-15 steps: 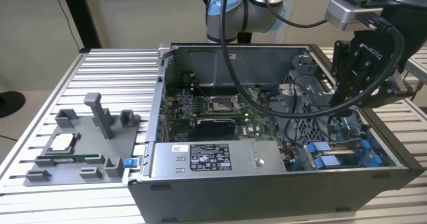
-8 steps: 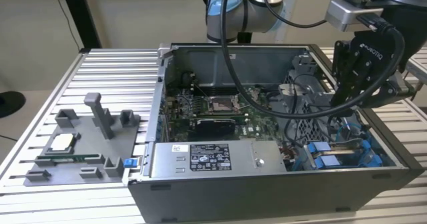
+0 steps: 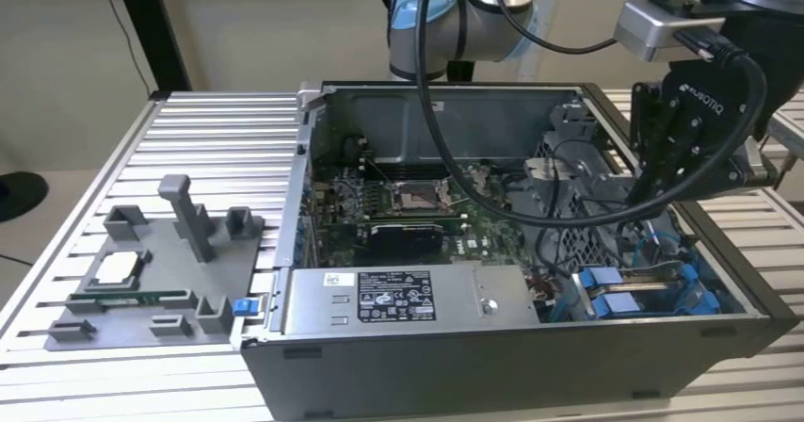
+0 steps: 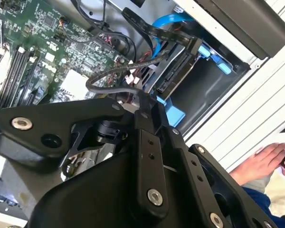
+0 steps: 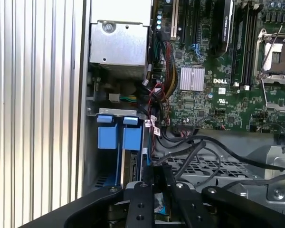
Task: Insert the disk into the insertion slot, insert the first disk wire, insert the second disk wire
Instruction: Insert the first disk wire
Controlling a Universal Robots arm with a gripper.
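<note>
One open case (image 3: 503, 365) lies on a slatted table (image 3: 214, 130), and the arm (image 3: 503, 12) reaches into it at the exterior view's right. Beyond the jaws spreads the motherboard (image 5: 213, 80). The power box (image 5: 118, 42) sits past the far end of the slot (image 5: 107, 137).

That slot runs along the case wall, just beside the jaws. The disk (image 5: 133, 168) is in it, standing on edge, its long edge running towards the jaws and parallel with the wall. In the second wrist view its plug end faces the jaws, with a blue cable (image 4: 164, 21) and a flat black cable (image 4: 152, 28) arching over it.

Room is tight, with the wall on one side and tangled cables on the other. The gripper (image 4: 143, 100) has its jaws pressed close on the end of a thin black wire (image 4: 104, 76), near the disk's plug end.

The second wrist view adds a person's hands holding a black device past the table's edge. The exterior view adds a grey fixture (image 3: 151, 281), well apart from the jaws.
</note>
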